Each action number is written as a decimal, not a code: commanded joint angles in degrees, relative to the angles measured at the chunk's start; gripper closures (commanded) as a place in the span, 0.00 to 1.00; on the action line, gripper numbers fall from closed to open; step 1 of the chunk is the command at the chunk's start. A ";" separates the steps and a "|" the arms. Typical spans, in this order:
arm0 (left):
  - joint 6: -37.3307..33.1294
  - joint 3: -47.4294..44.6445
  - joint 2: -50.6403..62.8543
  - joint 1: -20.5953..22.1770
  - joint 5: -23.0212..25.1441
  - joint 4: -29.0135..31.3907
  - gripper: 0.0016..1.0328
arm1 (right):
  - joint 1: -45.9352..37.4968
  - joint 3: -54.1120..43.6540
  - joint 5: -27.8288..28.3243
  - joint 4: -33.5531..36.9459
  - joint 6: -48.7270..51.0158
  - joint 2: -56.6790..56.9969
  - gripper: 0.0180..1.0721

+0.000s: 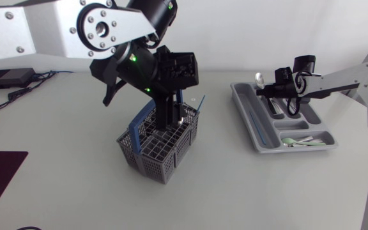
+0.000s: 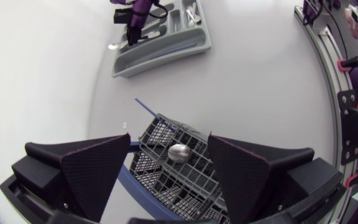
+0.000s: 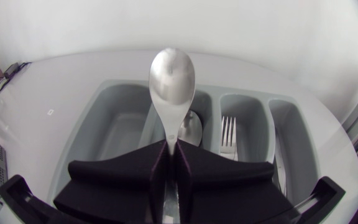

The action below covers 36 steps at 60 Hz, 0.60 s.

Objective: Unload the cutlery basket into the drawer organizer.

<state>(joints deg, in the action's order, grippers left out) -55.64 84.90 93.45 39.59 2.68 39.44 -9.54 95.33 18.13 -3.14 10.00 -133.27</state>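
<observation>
**Spoon stands straight up between the left pincer's open fingers**

The cutlery basket sits about midway between the desk's left and right edges. The left arm hangs steeply over it. The left pincer points down into the basket's top with its two broad fingers spread wide, and it holds nothing. In the left wrist view, the bowl of a steel spoon pokes up from one of the basket's cells. It lies almost on the midline between the two fingers and is clear of both. Its long axis runs upright, in line with the pincer's approach, so closing looks to me like a matter of dropping a little and squeezing from either side. How deep the fingertips already reach I cannot tell.

Over by the desk's right edge lies the drawer organizer, and the right arm is the nearer one to it. The right pincer is clamped tight on the handle of a second spoon, whose bowl juts out ahead of the fingers. That spoon runs lengthwise with the organizer's slots. It hovers above the slot where another spoon already lies, with a fork in the slot beside it. I judge that it only needs lowering and letting go.
</observation>
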 commanded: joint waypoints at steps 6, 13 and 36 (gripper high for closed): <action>-8.70 -5.54 -2.31 0.92 -0.13 -0.77 0.07 | -0.74 4.87 -0.55 3.40 -1.91 -4.36 0.95; -11.07 -6.86 -2.57 0.84 -0.04 -0.86 0.07 | -0.74 5.66 -0.55 4.54 -1.91 -5.42 0.93; -19.77 -5.19 -0.46 0.22 -1.89 1.87 0.07 | -0.48 4.87 0.06 6.74 -0.77 -5.24 0.51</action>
<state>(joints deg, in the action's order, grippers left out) -72.34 78.37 91.98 40.21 1.32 40.47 -9.87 100.09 17.85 2.81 9.39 -138.30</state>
